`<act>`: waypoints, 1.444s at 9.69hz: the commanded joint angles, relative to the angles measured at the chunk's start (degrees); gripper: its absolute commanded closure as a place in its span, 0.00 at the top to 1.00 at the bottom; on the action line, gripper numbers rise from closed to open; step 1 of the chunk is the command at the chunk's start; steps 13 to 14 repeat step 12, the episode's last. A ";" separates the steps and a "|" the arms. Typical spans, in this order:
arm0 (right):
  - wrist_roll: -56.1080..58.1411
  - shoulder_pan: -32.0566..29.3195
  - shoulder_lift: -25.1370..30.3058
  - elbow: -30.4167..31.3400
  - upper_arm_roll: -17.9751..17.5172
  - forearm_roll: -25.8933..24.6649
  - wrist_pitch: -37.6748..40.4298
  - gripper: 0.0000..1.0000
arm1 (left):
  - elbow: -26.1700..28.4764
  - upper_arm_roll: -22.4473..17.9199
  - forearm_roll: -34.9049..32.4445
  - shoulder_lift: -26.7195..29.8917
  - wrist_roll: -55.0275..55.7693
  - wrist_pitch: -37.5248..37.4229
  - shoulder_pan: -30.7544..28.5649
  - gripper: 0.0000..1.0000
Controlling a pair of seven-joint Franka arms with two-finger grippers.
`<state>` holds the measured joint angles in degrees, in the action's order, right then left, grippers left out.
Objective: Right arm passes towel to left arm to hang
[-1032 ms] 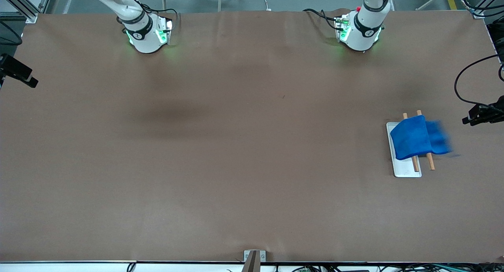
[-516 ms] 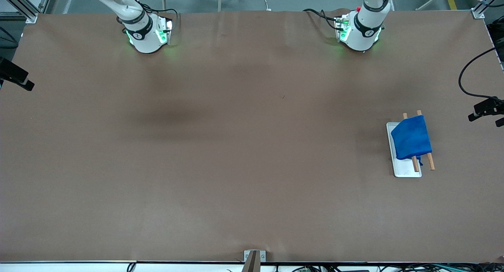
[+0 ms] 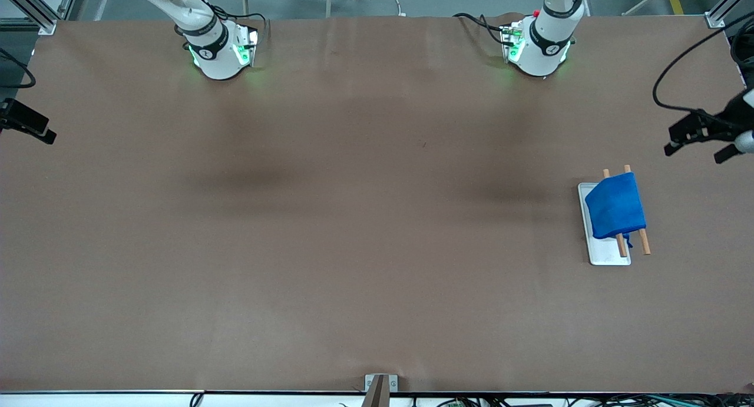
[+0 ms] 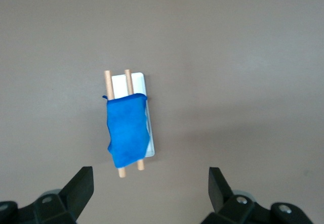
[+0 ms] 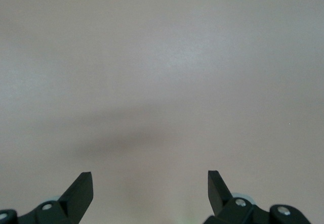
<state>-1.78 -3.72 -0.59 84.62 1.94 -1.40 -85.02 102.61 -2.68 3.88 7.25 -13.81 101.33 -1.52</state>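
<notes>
The royal-blue towel (image 3: 615,207) hangs folded over two wooden rods (image 3: 644,242) on a white tray (image 3: 607,255) near the left arm's end of the table. Its small loop (image 3: 628,240) dangles at the edge nearer the front camera. My left gripper (image 3: 694,152) is open and empty, up in the air beside the rack, over the table's edge. In the left wrist view the towel (image 4: 126,130), rods (image 4: 107,82) and tray (image 4: 117,85) lie well below the open left gripper (image 4: 150,183). My right gripper (image 3: 29,123) is open and empty at the right arm's end of the table; its wrist view (image 5: 150,183) shows only bare table.
The brown table cover (image 3: 353,218) spreads between the two arm bases (image 3: 218,53) (image 3: 539,48). A small metal bracket (image 3: 380,383) sits at the table edge nearest the front camera. A black cable (image 3: 677,71) loops above the left gripper.
The towel's free end, blurred and spread toward the left gripper one second ago, now hangs still over the rods. The left gripper has drawn away from the rack. The right gripper barely moved.
</notes>
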 commanded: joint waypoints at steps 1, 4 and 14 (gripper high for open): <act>0.11 0.38 0.77 0.37 0.17 -0.89 0.47 1.00 | -13.52 2.14 -1.50 -6.61 2.28 -11.37 -0.42 1.00; 0.03 -0.05 0.77 0.37 0.17 -0.45 0.47 1.00 | -17.81 6.18 -2.65 -7.00 10.25 -15.37 -0.41 1.00; -0.24 -0.15 0.77 0.46 0.25 -0.19 0.03 1.00 | -14.81 6.72 -2.65 -4.35 12.23 -16.52 -0.68 1.00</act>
